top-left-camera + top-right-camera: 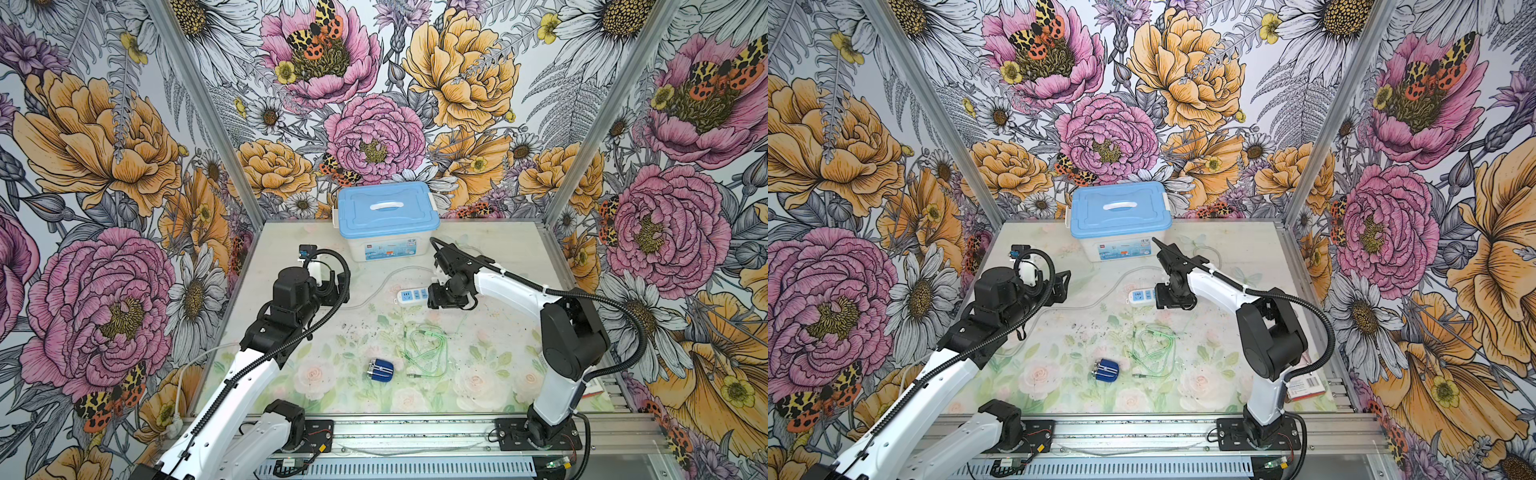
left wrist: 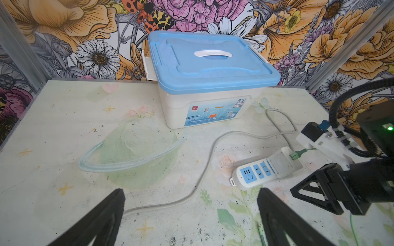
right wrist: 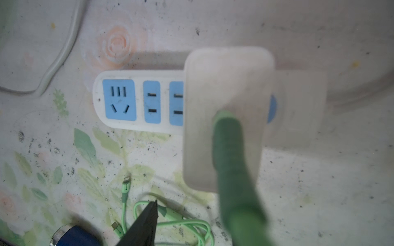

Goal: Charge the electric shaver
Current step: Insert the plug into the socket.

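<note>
You see a glossy dark-blue body with shiny silver trim on your electric shaver (image 1: 380,369). The power strip (image 1: 411,296) is smooth white plastic, and the charger block (image 3: 226,85) looks like matt white plastic. The green cable (image 3: 232,161) looks rubbery. The storage box (image 1: 388,212) has a matt blue plastic lid. Your worktop (image 1: 490,365) is matt, printed and grit-speckled. The front rail (image 1: 415,430) is bare metal.
</note>
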You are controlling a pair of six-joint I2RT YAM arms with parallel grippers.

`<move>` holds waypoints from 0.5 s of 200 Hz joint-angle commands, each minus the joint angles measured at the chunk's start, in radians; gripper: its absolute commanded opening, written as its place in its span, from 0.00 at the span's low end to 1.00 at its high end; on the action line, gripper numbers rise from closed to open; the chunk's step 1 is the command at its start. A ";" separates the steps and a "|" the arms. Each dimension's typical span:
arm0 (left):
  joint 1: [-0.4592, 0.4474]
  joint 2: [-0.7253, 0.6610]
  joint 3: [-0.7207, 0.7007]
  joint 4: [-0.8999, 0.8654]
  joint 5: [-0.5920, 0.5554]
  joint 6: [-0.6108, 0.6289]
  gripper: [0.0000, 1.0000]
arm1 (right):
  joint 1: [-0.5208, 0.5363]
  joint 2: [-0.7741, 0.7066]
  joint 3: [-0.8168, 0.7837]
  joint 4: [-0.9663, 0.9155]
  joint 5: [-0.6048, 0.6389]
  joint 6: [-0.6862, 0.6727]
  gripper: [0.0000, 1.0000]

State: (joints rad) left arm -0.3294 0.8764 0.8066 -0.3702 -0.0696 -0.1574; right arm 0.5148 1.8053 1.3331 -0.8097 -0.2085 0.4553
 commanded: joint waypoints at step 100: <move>0.008 -0.014 0.055 -0.064 0.022 0.035 0.99 | 0.028 -0.066 0.145 -0.046 -0.530 -0.345 0.51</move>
State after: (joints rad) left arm -0.3294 0.8768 0.8200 -0.3973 -0.0605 -0.1471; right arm 0.5182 1.7969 1.4738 -0.8505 -0.6613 0.2337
